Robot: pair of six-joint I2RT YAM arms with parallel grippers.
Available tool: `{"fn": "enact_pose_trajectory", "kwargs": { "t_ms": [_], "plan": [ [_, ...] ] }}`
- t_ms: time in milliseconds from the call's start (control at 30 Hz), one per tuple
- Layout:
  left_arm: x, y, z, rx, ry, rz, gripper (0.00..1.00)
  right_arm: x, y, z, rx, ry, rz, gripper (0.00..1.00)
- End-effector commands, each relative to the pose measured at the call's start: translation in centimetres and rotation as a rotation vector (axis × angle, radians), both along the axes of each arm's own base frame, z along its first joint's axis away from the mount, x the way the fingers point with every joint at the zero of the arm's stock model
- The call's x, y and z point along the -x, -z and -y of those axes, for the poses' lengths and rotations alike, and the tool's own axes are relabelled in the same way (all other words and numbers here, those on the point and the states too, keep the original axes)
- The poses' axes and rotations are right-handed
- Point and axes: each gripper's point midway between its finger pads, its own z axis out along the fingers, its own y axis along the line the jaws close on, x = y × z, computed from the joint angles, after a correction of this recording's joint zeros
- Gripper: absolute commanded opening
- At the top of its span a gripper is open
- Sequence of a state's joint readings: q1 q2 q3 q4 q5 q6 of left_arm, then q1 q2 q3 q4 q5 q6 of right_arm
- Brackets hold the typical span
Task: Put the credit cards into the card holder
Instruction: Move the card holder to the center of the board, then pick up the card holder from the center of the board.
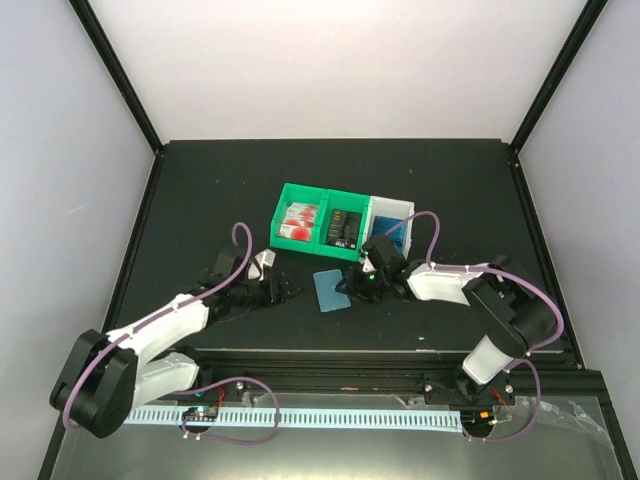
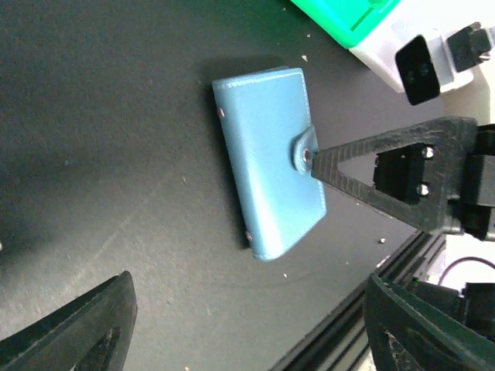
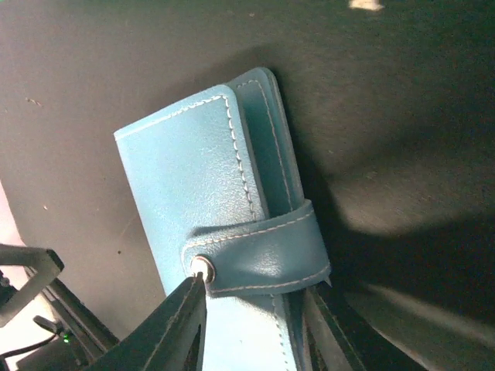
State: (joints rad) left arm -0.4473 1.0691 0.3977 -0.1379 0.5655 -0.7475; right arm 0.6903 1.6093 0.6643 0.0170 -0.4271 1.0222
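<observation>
From above, the closed card holder [image 1: 331,291] is lying on the desk [image 1: 200,220] near the bins [image 1: 305,222]; left wrist view, the left fingers [image 2: 85,328] are gaping wide; right wrist view, the right fingers [image 3: 182,325] are straddling its snap tab [image 3: 263,255], I cannot tell whether gripping, so opening seems in hand, calling for popping that snap.

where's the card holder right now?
Top view: the card holder lies closed near the middle of the table, just on the near side of the green bins, with the right gripper at its snap tab.
</observation>
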Motion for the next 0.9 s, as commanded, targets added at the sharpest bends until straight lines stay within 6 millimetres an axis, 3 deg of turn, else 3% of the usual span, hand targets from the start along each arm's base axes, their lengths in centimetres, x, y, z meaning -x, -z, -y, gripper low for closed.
{"fn": "enact_pose_trajectory", "kwargs": {
  "t_ms": [0,100,267,500,867],
  "plan": [
    [-1.9,0.0,0.6,0.028,-0.061,0.014,0.77,0.0,0.9,0.3,0.140,-0.093,0.072,0.37],
    [-2.2,0.4,1.1,0.039,-0.056,0.001,0.72,0.1,1.3,0.1,0.196,-0.143,0.092,0.38],
    [-2.3,1.4,1.5,0.036,-0.056,-0.035,0.72,1.0,2.1,-0.8,0.200,-0.207,0.057,0.35],
    [-1.8,5.3,0.4,-0.027,-0.136,-0.146,0.72,1.2,2.8,-2.3,0.143,-0.226,0.035,0.25],
    [-1.0,7.4,0.1,0.012,-0.192,-0.206,0.47,2.3,2.8,-4.7,0.014,-0.279,-0.024,0.22]
  ]
}}
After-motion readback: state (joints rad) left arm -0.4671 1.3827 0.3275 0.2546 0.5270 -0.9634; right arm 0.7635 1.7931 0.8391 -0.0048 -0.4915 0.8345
